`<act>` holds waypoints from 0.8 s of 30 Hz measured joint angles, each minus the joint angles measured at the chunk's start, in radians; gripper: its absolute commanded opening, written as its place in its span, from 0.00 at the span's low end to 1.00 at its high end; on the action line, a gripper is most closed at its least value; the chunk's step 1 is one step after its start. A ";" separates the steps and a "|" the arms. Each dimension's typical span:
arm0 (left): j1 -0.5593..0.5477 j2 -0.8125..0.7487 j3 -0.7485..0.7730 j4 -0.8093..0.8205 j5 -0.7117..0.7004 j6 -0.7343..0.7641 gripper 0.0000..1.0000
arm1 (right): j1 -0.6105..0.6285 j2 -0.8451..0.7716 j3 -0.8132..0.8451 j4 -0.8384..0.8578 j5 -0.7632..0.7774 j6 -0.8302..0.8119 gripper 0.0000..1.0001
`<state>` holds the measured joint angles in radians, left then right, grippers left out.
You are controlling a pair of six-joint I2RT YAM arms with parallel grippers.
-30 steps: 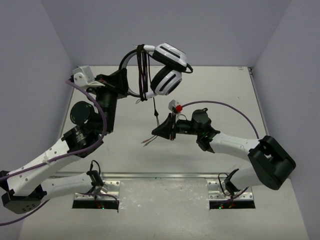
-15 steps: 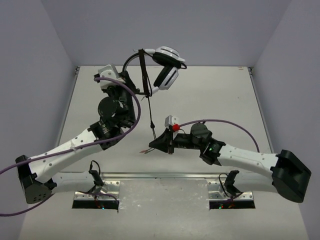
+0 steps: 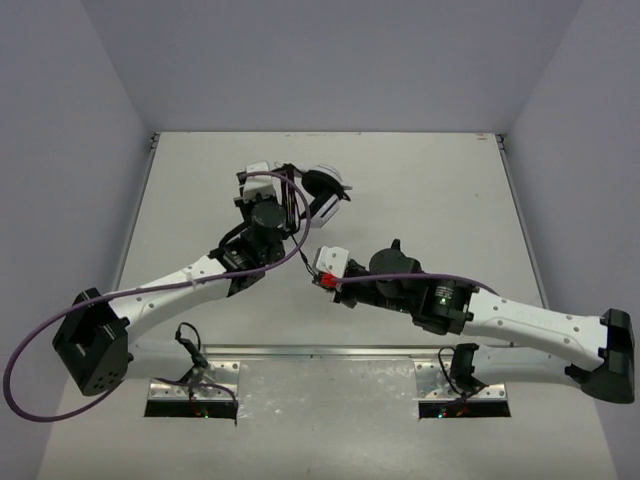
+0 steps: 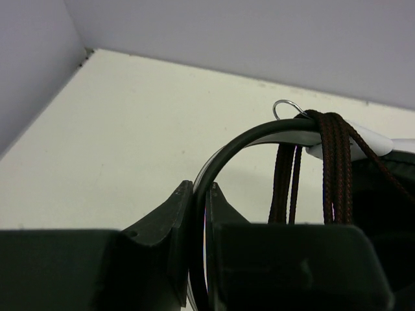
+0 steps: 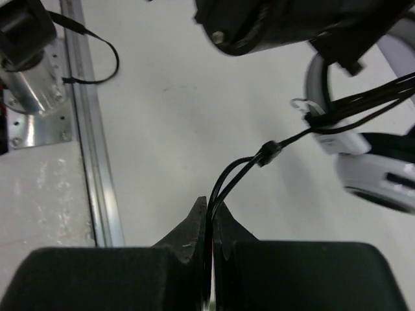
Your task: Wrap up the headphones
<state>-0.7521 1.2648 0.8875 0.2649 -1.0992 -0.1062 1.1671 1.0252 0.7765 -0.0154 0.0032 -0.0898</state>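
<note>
Rail (image 3: 330, 352) sits nearest me, well short of the headphones (image 3: 322, 192).

Right arm (image 3: 520, 320): stretched low and long from its base, out to the right of the headphones, forearm running leftward. The wrist ends just on the near side of them.

Right gripper (image 5: 209, 208): fingers closed. I see the cable (image 5: 237, 170) pinched at the tips as a doubled black strand that curves up and away toward the headphones.

Left arm (image 3: 170, 290): reaches on a diagonal from its base, left of and nearer than the headphones, links folded sharply at the elbow. Its wrist is tucked against their left side. A purple cable (image 3: 30, 370) loops out from the base and another arcs over the wrist.

Left gripper (image 4: 198, 194): clamped on the headband (image 4: 259, 133). The thin black arc passes straight between the two fingers and bends over to the right.

Several turns of cable hang over the headband just beyond that grip, beside the white end piece.

One white earcup (image 5: 382, 175) lies on the side of the headphones away from the left arm. I cannot tell whether it touches the table (image 3: 430, 180).

Table runs on past the headphones to the wall (image 3: 330, 60).
</note>
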 measured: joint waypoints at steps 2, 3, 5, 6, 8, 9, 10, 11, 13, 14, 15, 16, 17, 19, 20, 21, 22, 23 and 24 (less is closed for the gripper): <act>0.000 -0.014 -0.077 -0.001 0.052 -0.023 0.00 | 0.003 0.008 0.049 -0.088 0.055 -0.055 0.01; -0.001 -0.027 -0.126 0.003 0.080 -0.030 0.00 | 0.005 0.017 0.079 -0.132 0.084 -0.081 0.01; -0.011 -0.062 -0.212 -0.001 0.134 -0.039 0.00 | 0.007 0.035 0.132 -0.204 0.141 -0.142 0.01; -0.020 -0.080 -0.250 -0.006 0.159 -0.045 0.00 | 0.007 0.045 0.153 -0.235 0.167 -0.168 0.01; -0.036 -0.114 -0.307 -0.010 0.231 -0.060 0.00 | 0.007 0.063 0.186 -0.291 0.219 -0.229 0.01; -0.044 -0.129 -0.329 -0.009 0.269 -0.064 0.00 | 0.008 0.068 0.198 -0.310 0.242 -0.262 0.01; -0.051 -0.144 -0.349 -0.003 0.311 -0.069 0.00 | 0.009 0.070 0.203 -0.320 0.260 -0.291 0.01; -0.063 -0.160 -0.370 0.003 0.353 -0.075 0.00 | 0.009 0.070 0.208 -0.329 0.276 -0.326 0.01; -0.087 -0.186 -0.402 0.014 0.421 -0.080 0.00 | 0.013 0.070 0.210 -0.334 0.300 -0.388 0.01; -0.102 -0.198 -0.415 0.020 0.455 -0.079 0.00 | 0.013 0.071 0.211 -0.336 0.311 -0.420 0.01; -0.117 -0.209 -0.426 0.023 0.483 -0.077 0.00 | 0.014 0.074 0.211 -0.336 0.322 -0.452 0.01; -0.133 -0.224 -0.436 0.024 0.519 -0.077 0.00 | 0.015 0.078 0.211 -0.333 0.336 -0.494 0.01; -0.146 -0.240 -0.445 0.023 0.547 -0.075 0.00 | 0.014 0.083 0.208 -0.324 0.346 -0.534 0.01; -0.169 -0.275 -0.455 0.021 0.595 -0.074 0.00 | 0.004 0.087 0.183 -0.294 0.366 -0.607 0.01; -0.179 -0.296 -0.459 0.018 0.613 -0.074 0.00 | -0.008 0.087 0.170 -0.283 0.373 -0.636 0.01; -0.187 -0.318 -0.462 0.014 0.627 -0.072 0.00 | -0.029 0.087 0.153 -0.267 0.375 -0.666 0.01; -0.193 -0.337 -0.463 0.006 0.637 -0.072 0.00 | -0.051 0.087 0.138 -0.258 0.377 -0.691 0.01; -0.199 -0.354 -0.463 0.001 0.640 -0.072 0.00 | -0.071 0.088 0.126 -0.254 0.379 -0.708 0.01; -0.204 -0.373 -0.464 -0.002 0.640 -0.074 0.00 | -0.095 0.089 0.114 -0.250 0.373 -0.721 0.01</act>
<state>-0.9565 0.8921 0.4236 0.2634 -0.4587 -0.1799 1.0718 1.1137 0.8909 -0.2653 0.3759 -0.8104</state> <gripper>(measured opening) 0.077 0.020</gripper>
